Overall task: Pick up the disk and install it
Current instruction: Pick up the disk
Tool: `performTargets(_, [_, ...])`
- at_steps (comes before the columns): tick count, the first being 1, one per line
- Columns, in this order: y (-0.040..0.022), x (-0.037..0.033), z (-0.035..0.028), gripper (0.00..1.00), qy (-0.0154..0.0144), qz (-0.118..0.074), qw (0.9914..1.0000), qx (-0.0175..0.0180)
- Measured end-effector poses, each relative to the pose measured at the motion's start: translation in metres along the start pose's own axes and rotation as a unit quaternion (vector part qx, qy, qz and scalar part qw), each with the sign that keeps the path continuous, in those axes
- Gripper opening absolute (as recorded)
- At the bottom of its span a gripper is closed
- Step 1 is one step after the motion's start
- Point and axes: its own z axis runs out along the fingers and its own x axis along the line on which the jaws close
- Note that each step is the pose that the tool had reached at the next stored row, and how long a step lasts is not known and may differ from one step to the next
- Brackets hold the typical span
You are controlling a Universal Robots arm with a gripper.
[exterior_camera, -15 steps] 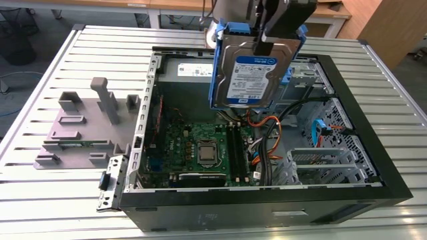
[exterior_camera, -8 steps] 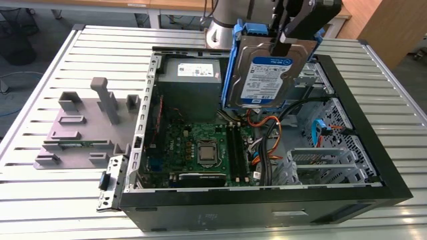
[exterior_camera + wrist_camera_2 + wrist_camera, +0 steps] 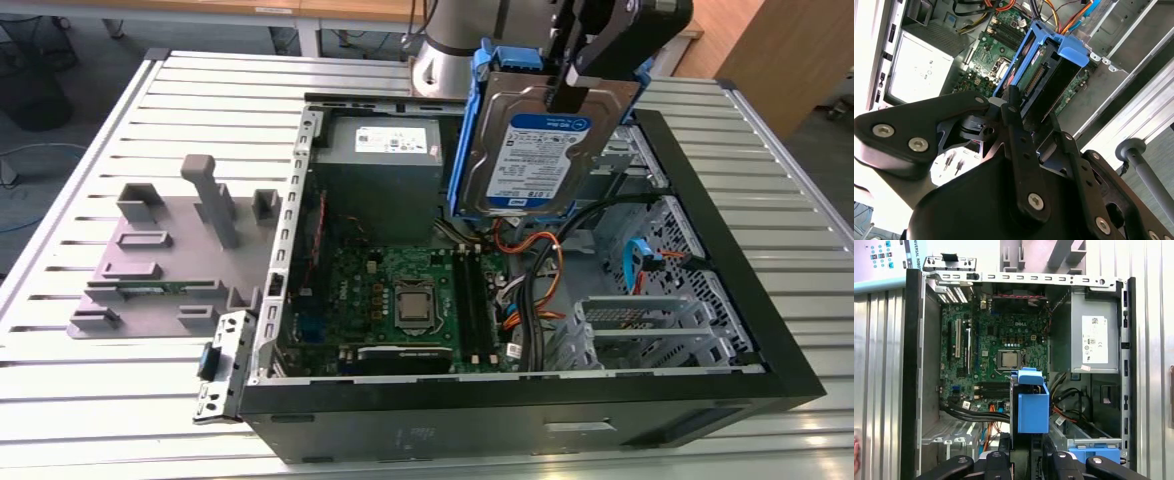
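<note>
The disk [image 3: 534,150], a silver drive with a white-and-blue label in a blue carrier, hangs upright above the open computer case [image 3: 787,380], over its back middle. My gripper [image 3: 570,95] is shut on the disk's upper edge, one black finger across the label side. In the second wrist view the disk [image 3: 1046,75] points down at the green motherboard, with my gripper [image 3: 1031,112] clamped on its near end. In the first wrist view the blue carrier [image 3: 1032,405] stands edge-on over the case, with the gripper [image 3: 1026,460] behind it.
Inside the case lie the motherboard [image 3: 400,290], a grey power-supply box [image 3: 380,150], loose orange and black cables [image 3: 534,270] and a metal drive cage [image 3: 641,320]. A grey plastic stand [image 3: 174,250] with upright posts sits on the slatted table at the exterior view's left.
</note>
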Motion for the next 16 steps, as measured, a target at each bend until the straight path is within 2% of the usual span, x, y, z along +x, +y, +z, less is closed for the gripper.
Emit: performTargets(16, [0.0000, 0.0046, -0.0003, 0.35, 0.0000, 0.000, 1.00000, 0.0000])
